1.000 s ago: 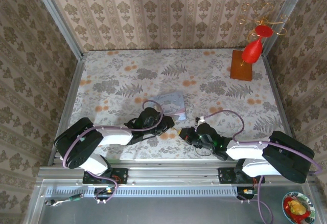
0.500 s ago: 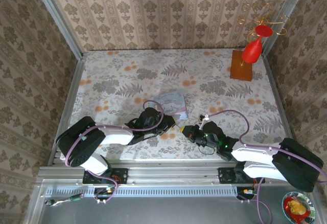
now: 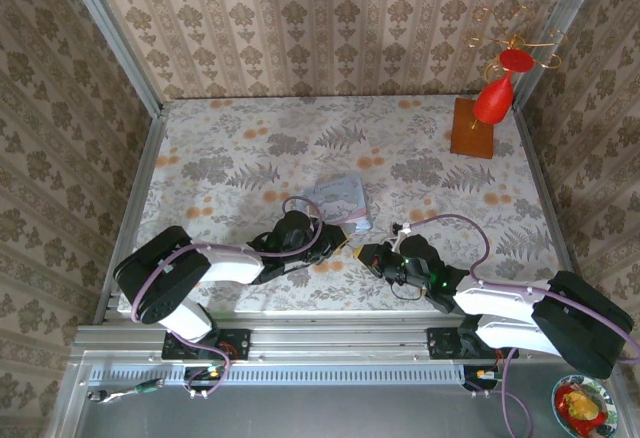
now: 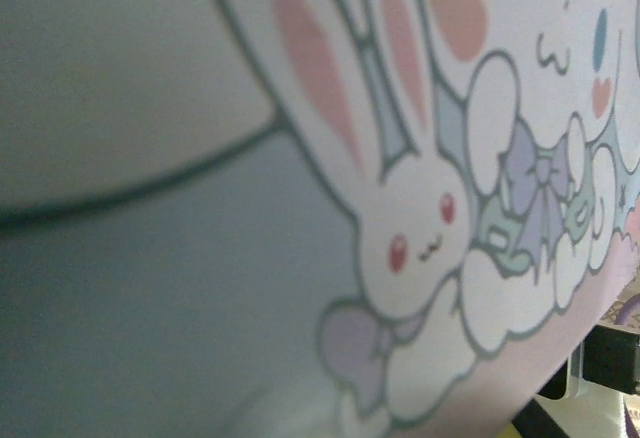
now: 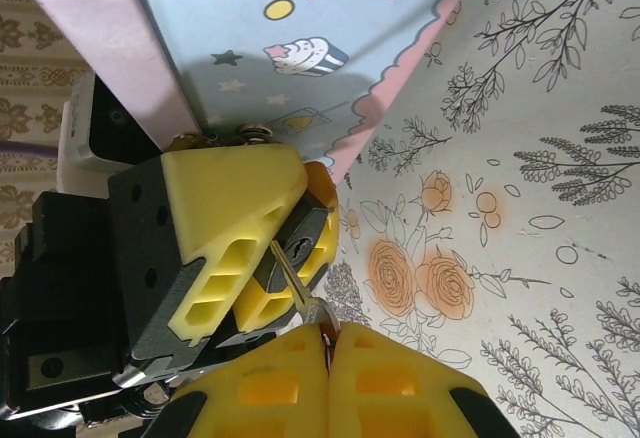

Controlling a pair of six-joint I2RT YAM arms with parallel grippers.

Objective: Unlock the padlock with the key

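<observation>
The padlock (image 5: pixel 300 245), small and dark with its keyhole facing me, is clamped between the yellow fingers (image 5: pixel 225 213) of my left gripper (image 3: pixel 343 240). My right gripper (image 5: pixel 327 336) is shut on the head of the silvery key (image 5: pixel 297 290). The key's blade slants up-left, and its tip rests on the lock's face just left of the keyhole. The pale blue tin box (image 5: pixel 300 48) sits right behind the lock. Its bunny-printed lid (image 4: pixel 420 208) is pressed close to the left wrist camera. In the top view both grippers meet near the table's front middle, the right gripper (image 3: pixel 366 255) beside the left.
The tin (image 3: pixel 338 201) lies just beyond the grippers. A wooden stand with a red ornament (image 3: pixel 482 113) is at the back right corner. Wallpapered walls close in three sides. The metal rail (image 3: pixel 320 338) runs along the near edge.
The right arm has swung outward, while its gripper with the key rose a little and edged right. The left gripper and the tin shifted slightly right.
</observation>
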